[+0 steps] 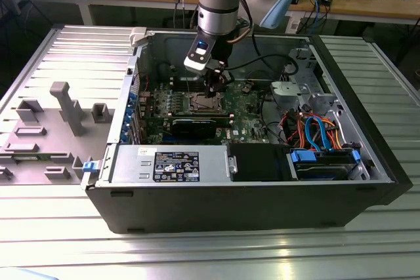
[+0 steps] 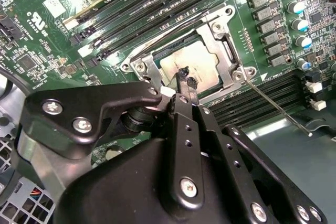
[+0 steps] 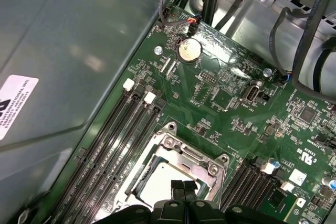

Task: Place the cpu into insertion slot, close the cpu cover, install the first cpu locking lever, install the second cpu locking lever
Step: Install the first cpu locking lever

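An open computer case (image 1: pixel 262 208) is laid on its side on a ribbed metal table (image 1: pixel 367 247), and the arm is reached down into it. The green circuit board (image 3: pixel 226 124) is seen on its floor. The insertion slot (image 2: pixel 157 56) is located near the board's middle, between two banks of long black memory slots (image 3: pixel 113 150). The cpu cover (image 2: pixel 224 56) is found lowered over the slot. The cpu (image 2: pixel 194 61) is seated inside, its dull silver top framed by the cover's window. The cover appears flat, though full seating cannot be confirmed from these angles. The gripper (image 2: pixel 185 77) is held just above the cpu's near edge, fingers drawn together with nothing between them. The same narrow tips (image 3: pixel 178 188) are noted in the first wrist view.

The work is judged to stand at securing the cover. Any pressure is best applied straight down on the metal frame, never on the cpu's top. The fingers are best kept together as a slim pusher.

A thin wire locking lever (image 2: pixel 273 106) is run from the socket's corner, just beside one memory bank. That bank's ridges are judged the likeliest snag. Loose black cables (image 3: pixel 294 35) are hung well apart. A row of capacitors (image 2: pixel 294 11) is stood near the cover's far side. A coin cell (image 3: pixel 189 50) is set well clear.
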Controlling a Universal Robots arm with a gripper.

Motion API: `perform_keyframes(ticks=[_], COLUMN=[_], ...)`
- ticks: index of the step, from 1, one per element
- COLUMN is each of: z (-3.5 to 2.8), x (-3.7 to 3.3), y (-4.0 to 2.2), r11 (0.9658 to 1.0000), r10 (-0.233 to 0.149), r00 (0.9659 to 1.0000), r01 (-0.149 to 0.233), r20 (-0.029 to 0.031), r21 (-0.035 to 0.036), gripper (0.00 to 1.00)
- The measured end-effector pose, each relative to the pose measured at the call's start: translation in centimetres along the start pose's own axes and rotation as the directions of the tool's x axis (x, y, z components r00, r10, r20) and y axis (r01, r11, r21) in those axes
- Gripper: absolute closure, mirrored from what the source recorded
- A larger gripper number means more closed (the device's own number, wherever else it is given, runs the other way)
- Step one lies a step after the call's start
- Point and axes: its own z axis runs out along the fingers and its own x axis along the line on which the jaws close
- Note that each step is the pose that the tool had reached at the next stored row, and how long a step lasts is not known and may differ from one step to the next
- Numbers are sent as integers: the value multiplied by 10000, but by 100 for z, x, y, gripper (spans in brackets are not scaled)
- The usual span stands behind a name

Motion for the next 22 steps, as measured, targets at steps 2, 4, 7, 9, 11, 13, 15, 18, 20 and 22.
perform_keyframes(ticks=[2, 4, 7, 9, 11, 13, 15, 18, 20, 22], z=[0, 0, 0, 0, 0, 0, 0, 0, 0, 0], x=[0, 0, 0, 0, 0, 0, 0, 0, 0, 0], y=[0, 0, 0, 0, 0, 0, 0, 0, 0, 0], r11=[10000, 9999, 9998, 9996, 9994, 9991, 9988, 9981, 9978, 9975], r10=[-50, -126, -210, -268, -350, -429, -487, -622, -660, -711], r00=[10000, 9999, 9998, 9996, 9994, 9991, 9988, 9981, 9978, 9975], r01=[50, 126, 210, 268, 350, 429, 487, 622, 660, 711], r20=[1, 3, 4, 5, 7, 9, 9, 12, 13, 14], r21=[-1, -4, -6, -8, -10, -12, -14, -18, -18, -20], gripper=[89, 89, 89, 89, 89, 89, 89, 89, 89, 89])
